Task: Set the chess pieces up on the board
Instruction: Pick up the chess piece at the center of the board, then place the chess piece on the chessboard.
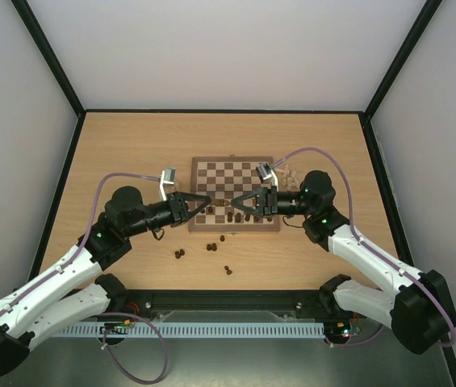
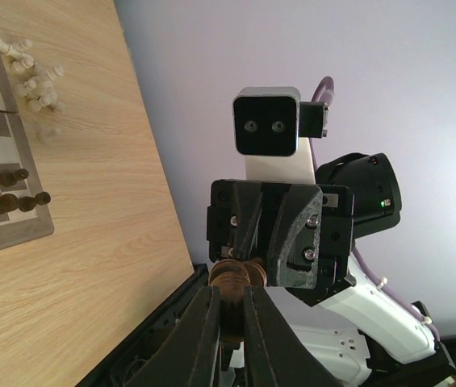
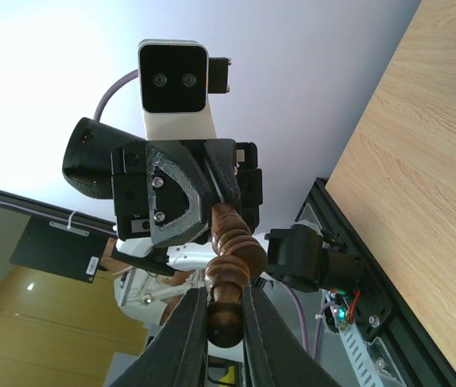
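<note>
The dark brown turned wooden chess piece [image 3: 229, 266] is clamped between the narrow fingers of the right end effector [image 3: 224, 297]. Its far end sits in the left end effector [image 2: 229, 292], also closed narrow on it. The piece hangs over the checkered wooden board [image 1: 232, 171], on the side facing the near edge of the table [image 1: 131, 161]. This appears to be a handover. Open one end effector only once the other's grip is firm, then retract along the piece axis, clear of the dark pieces [image 1: 232, 216] standing below.
</note>
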Action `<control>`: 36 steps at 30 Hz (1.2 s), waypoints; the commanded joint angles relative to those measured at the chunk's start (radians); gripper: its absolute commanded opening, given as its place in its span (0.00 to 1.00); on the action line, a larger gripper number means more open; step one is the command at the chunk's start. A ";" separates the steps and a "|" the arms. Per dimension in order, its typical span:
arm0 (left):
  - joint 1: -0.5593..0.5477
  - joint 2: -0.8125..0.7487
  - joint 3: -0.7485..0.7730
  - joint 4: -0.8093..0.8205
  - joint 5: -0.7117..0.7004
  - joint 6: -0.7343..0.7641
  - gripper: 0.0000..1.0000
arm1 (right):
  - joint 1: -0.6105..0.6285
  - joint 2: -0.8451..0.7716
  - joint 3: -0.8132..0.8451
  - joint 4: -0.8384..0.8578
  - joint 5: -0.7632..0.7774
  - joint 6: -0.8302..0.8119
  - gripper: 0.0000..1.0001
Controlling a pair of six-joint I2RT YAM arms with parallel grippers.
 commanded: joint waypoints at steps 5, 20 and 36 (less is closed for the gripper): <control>0.005 0.011 0.042 -0.102 -0.026 0.066 0.02 | -0.002 -0.030 0.124 -0.269 0.009 -0.214 0.09; 0.037 0.201 0.287 -0.619 -0.282 0.344 0.02 | -0.006 -0.062 0.349 -1.030 0.415 -0.689 0.08; -0.189 0.579 0.436 -0.828 -0.667 0.315 0.02 | -0.005 -0.005 0.382 -1.198 0.707 -0.765 0.08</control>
